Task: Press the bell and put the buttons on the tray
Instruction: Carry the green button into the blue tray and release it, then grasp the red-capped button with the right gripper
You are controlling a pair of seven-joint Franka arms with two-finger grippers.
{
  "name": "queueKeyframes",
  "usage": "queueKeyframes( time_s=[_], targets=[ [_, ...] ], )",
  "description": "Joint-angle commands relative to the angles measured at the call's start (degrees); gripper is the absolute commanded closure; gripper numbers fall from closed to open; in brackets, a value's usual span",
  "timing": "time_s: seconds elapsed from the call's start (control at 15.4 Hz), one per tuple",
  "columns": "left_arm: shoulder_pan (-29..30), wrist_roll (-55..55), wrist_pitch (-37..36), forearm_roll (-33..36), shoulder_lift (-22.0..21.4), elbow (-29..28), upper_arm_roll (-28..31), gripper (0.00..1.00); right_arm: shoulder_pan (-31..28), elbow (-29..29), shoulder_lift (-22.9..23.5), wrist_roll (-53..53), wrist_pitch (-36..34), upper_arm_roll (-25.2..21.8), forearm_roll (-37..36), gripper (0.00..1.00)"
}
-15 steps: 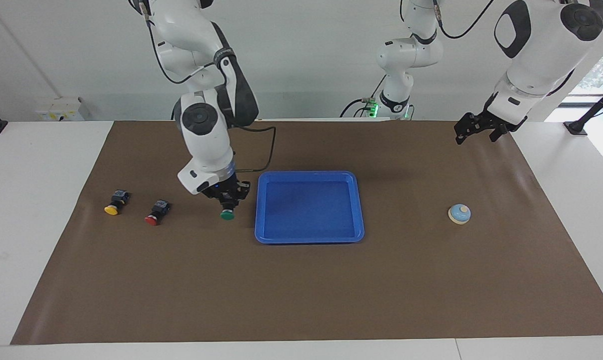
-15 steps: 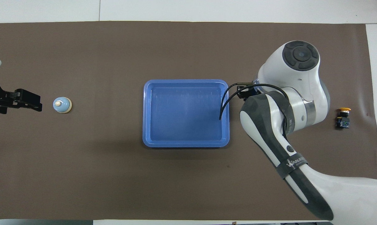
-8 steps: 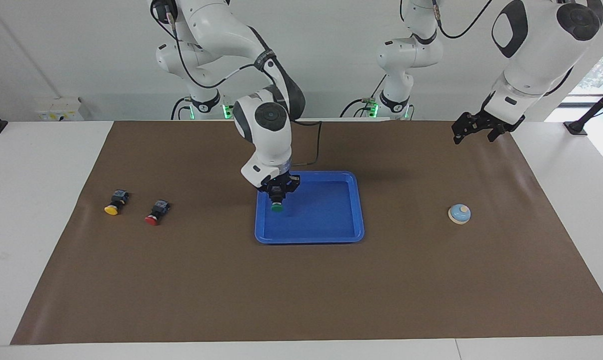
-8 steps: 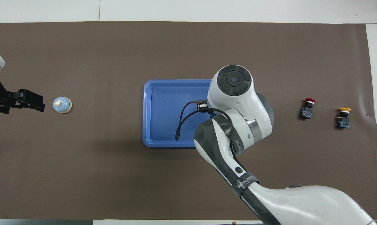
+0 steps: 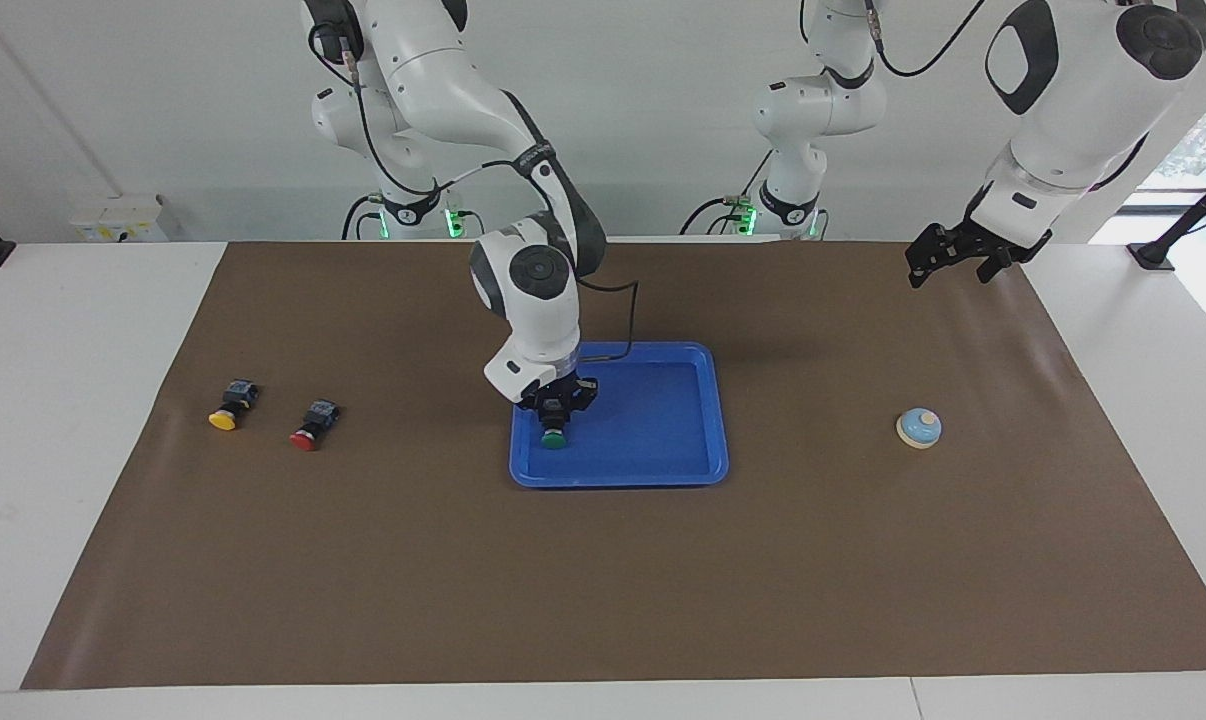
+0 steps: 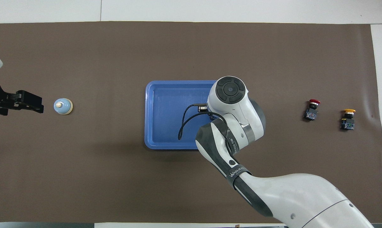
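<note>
The blue tray (image 5: 705, 420) (image 6: 165, 98) lies mid-table. My right gripper (image 5: 555, 412) is down inside it, midway along the side toward the right arm's end. The green button (image 5: 554, 438) sits right under it, low in the tray; my right arm hides both in the overhead view. The red button (image 5: 306, 432) (image 6: 311, 109) and the yellow button (image 5: 227, 412) (image 6: 347, 118) lie on the mat toward the right arm's end. The light-blue bell (image 5: 919, 428) (image 6: 63, 106) stands toward the left arm's end. My left gripper (image 5: 948, 262) (image 6: 29, 104) waits open and empty above the mat there.
A brown mat (image 5: 603, 580) covers most of the white table. A black cable (image 6: 184, 125) hangs from my right wrist over the tray.
My right gripper has carried the green button from the mat beside the tray to over the tray, then lower into it. The left arm has barely shifted.
</note>
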Motion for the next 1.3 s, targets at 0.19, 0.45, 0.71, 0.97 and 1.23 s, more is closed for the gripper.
queueKeyframes(
  time_s=[0.19,0.45,0.71,0.97,1.23],
  targets=[
    [0.0,-0.5,-0.8,-0.6,-0.9,-0.2,0.3,0.00,-9.3,1.7,-7.5,-5.2,-11.2,-0.3,0.9,0.00],
    [0.0,-0.5,-0.8,-0.6,-0.9,-0.2,0.3,0.00,-21.6,1.2,-11.2,-18.6,-16.7,-0.5,0.4,0.00],
    [0.0,-0.5,-0.8,-0.6,-0.9,-0.2,0.3,0.00,-30.9,-2.6,-11.9,-24.1,-14.7,-0.4,-0.8,0.00],
    [0.0,-0.5,-0.8,-0.6,-0.9,-0.2,0.3,0.00,-33.5,-13.4,-14.4,-22.3,-1.2,-0.4,-0.6,0.00],
    [0.0,-0.5,-0.8,-0.6,-0.9,-0.2,0.3,0.00,-33.5,-17.5,-12.6,-20.5,6.1,-0.4,-0.6,0.00]
  ],
)
